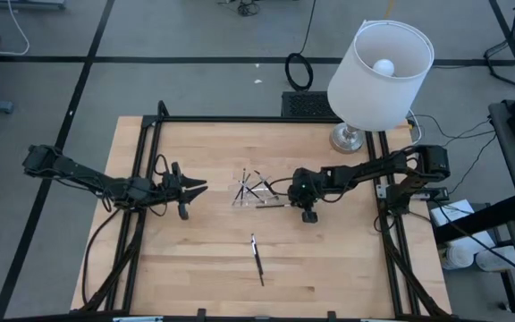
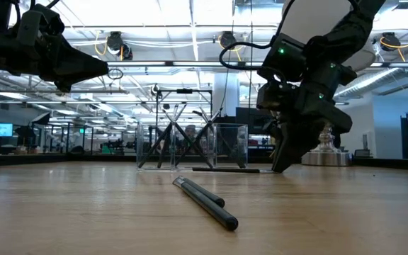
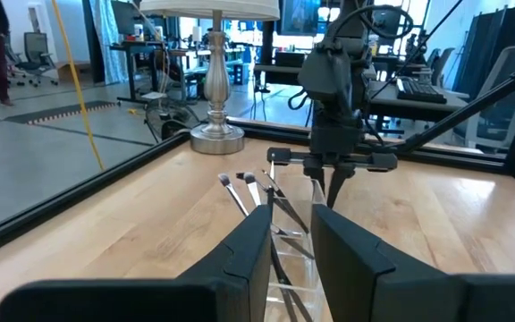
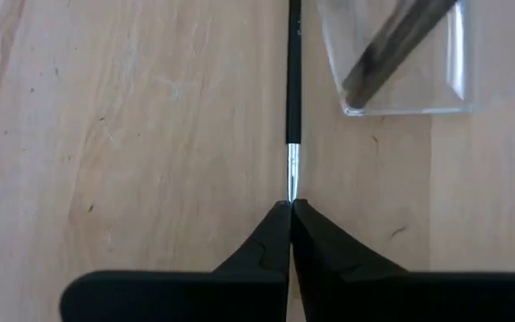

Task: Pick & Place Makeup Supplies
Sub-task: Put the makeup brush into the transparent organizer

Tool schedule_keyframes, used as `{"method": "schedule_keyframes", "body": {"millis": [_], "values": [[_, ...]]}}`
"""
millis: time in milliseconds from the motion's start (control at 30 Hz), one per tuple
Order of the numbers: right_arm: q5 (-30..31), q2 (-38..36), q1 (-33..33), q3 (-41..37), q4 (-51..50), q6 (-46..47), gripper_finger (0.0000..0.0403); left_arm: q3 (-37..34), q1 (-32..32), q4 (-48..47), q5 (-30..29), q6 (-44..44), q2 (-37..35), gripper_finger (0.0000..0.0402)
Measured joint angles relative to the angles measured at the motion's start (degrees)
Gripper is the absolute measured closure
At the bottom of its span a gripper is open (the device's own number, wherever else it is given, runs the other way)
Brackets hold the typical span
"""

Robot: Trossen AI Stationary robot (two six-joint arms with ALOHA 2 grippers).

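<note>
Wooden table (image 1: 329, 259); right pincer (image 4: 291, 207) clenched on liner (image 4: 293, 80) tip at tray's (image 4: 401, 89) 5 o'clock; lift should stay level; left pincer (image 1: 197, 187) parted, empty.

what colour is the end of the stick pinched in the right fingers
Silvery at the pinched end, black farther up the stick; the right wrist view shows it best.

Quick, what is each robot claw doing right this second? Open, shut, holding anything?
Left gripper: open, empty, hovering left of the clear tray.
Right gripper: shut on the tip of a thin dark stick lying on the table.
</note>
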Motion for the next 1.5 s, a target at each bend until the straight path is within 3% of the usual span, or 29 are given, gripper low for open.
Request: {"method": "schedule_keyframes", "body": {"millis": [933,1067,1500], "values": [[8.9,-14.4,10.6,0.6,-5.0,0.3,0.0403,0.0,0.0,-0.1,0.0,-0.2,0.0,0.0311],[12.5,-14.7,12.3,4.8,-11.4,0.0,0.0403,0.0,0.0,-0.2,0.0,-0.2,0.0,0.0311],[28.1,-14.7,19.7,31.9,-41.6,-2.3,0.0403,0.0,0.0,-0.2,-0.1,-0.3,0.0,0.0311]]}}
